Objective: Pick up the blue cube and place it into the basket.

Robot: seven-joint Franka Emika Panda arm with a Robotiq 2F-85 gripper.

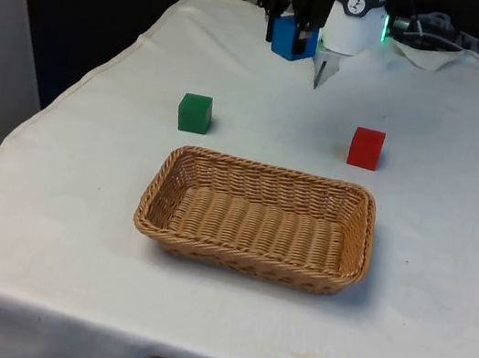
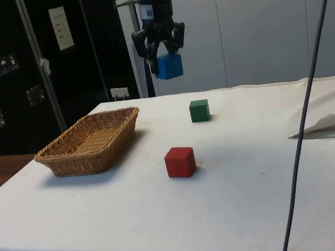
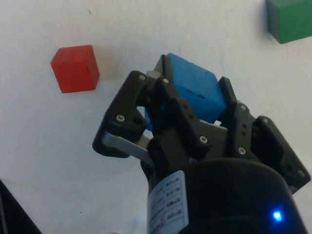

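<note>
Blue was the colour we noticed first: the blue cube (image 2: 168, 66) hung well above the tabletop (image 2: 236, 196), clamped between the black fingers (image 3: 131, 105) of the claw (image 2: 160, 46). In the wrist view we saw the claw (image 3: 187, 105) clenched on two opposite faces of the blue cube (image 3: 195, 90), which sat slightly skewed in the grip. In the front view, the claw (image 1: 293, 23) and the blue cube (image 1: 292, 38) stood at the far end of the tabletop (image 1: 72, 233), at about twelve o'clock from the basket (image 1: 333, 279).

Woven of tan wicker, the basket (image 2: 60, 165) lay flat on the white cloth, and we could see nothing inside it. We found the green cube (image 1: 194, 113) at roughly eleven o'clock from the basket in the front view, near its far rim but apart from it. At about one o'clock stood the red cube (image 1: 365, 148), likewise near the rim and not touching. From the side we saw the red cube (image 2: 179, 161) and the green cube (image 2: 199, 110) well apart from each other, both resting square on the cloth. Under the claw, the wrist view showed the red cube (image 3: 74, 68) and the green cube (image 3: 290, 19) far to either side of the held cube.
</note>
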